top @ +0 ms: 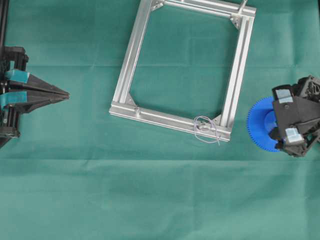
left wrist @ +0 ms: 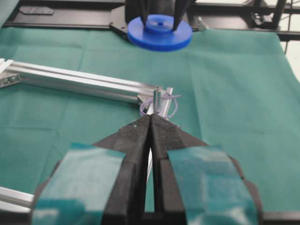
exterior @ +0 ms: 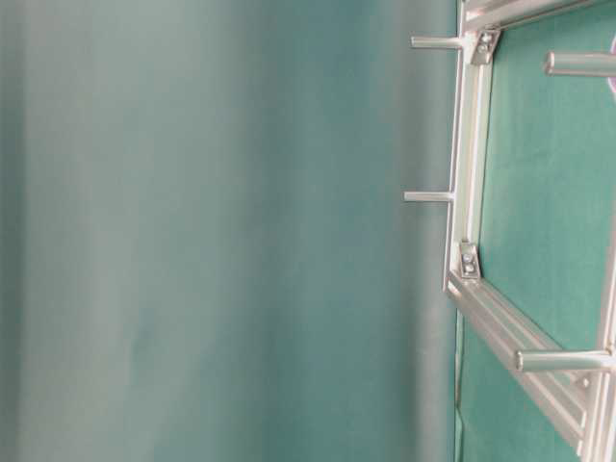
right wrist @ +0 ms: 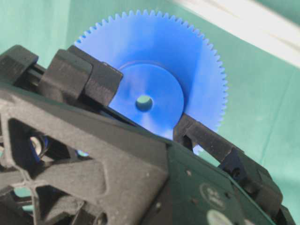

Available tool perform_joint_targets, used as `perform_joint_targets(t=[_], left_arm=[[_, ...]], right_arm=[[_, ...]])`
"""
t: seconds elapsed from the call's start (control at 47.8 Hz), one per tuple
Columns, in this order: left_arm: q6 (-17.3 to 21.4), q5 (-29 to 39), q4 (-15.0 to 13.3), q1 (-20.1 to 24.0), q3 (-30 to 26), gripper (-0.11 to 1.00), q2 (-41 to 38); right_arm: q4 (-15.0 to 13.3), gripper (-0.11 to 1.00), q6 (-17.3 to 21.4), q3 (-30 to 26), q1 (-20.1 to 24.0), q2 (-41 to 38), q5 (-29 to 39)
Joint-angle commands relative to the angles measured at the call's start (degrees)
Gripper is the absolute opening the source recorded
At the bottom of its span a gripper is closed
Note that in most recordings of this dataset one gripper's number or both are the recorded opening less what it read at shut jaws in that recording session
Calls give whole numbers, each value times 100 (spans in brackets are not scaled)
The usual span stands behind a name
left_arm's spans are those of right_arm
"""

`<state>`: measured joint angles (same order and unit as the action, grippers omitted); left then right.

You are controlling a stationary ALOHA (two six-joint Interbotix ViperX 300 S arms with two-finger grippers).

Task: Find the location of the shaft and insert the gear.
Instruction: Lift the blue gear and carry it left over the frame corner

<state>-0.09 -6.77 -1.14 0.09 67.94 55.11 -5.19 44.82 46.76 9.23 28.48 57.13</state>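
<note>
Right gripper (top: 281, 116) at right edge of overhead view, fingers spread wide and clamped on raised hub of gear (top: 261, 125); in right wrist view the two black fingers (right wrist: 96, 79) press opposite sides of the hub, centre hole visible between them, toothed rim clear of the fingers; gear (right wrist: 154, 84) held roughly flat above green cloth (top: 160, 200), off to the right of the frame (top: 240, 75), not touching it. Shaft (top: 202, 126) standing upright on near bar of frame, close to its right-hand corner, pale wire loop lying around it and spilling over the bar edge; in left wrist view shaft (left wrist: 158, 99) seen as short silvery pin just beyond the fingertips, gear (left wrist: 160, 33) far behind it, well apart. Left gripper (top: 64, 94) at left edge of overhead view, pointing toward frame, well clear of it; jaws closed together, tips meeting, nothing between them (left wrist: 150, 123). Table-level view shows only blurred cloth and part of frame with several pegs; gear and grippers not seen there.
</note>
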Motion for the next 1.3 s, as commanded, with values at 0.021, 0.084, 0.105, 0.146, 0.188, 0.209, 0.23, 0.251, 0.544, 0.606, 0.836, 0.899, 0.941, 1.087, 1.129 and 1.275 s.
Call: perform_joint_targets(t=[0.021, 0.084, 0.105, 0.146, 0.188, 0.209, 0.23, 0.251, 0.544, 0.606, 0.836, 0.899, 0.941, 1.087, 1.129, 1.275], left_arm=[[-9, -26, -9, 0, -88, 1, -53], [-9, -18, -9, 0, -88, 1, -53], [-9, -18, -9, 0, -88, 1, -53], [-9, -26, -9, 0, -88, 1, -53], [-9, -18, -9, 0, -88, 1, -53], [-9, -26, -9, 0, -97, 1, -53], [-9, -26, -9, 0, -88, 1, -53], [-9, -26, -9, 0, -88, 1, -53], [-9, -26, -9, 0, -97, 1, -53], [-9, -26, -9, 0, -97, 1, -53], [-9, -26, -9, 0, -105, 1, -53], [-9, -26, -9, 0, -105, 1, -53], [-9, -26, -9, 0, -105, 1, -53], [-9, -35, -9, 0, -105, 1, -53], [-9, -35, -9, 0, -105, 1, -53], [-9, -35, -9, 0, -105, 1, -53]], right_arm=[[-53, 70, 18, -413, 9, -167, 18], [-79, 70, 18, -571, 9, -316, 62], [-88, 70, 18, -624, 0, -369, 70], [-105, 70, 18, -738, 0, -483, 105], [-105, 70, 9, -835, -9, -606, 141], [-105, 70, 0, -923, -18, -703, 167], [-114, 70, 0, -967, -26, -765, 176], [-114, 70, 0, -1020, -26, -826, 193], [-158, 70, -62, -1635, -193, -1503, 308], [-185, 70, -62, -1767, -220, -1617, 290], [-229, 70, -79, -2109, -237, -1942, 281], [-264, 70, -79, -2162, -237, -1995, 272], [-290, 70, -70, -2197, -229, -2030, 281], [-334, 70, -79, -2268, -229, -2109, 229], [-343, 70, -79, -2268, -229, -2136, 193], [-413, 70, -79, -2250, -255, -2215, 35]])
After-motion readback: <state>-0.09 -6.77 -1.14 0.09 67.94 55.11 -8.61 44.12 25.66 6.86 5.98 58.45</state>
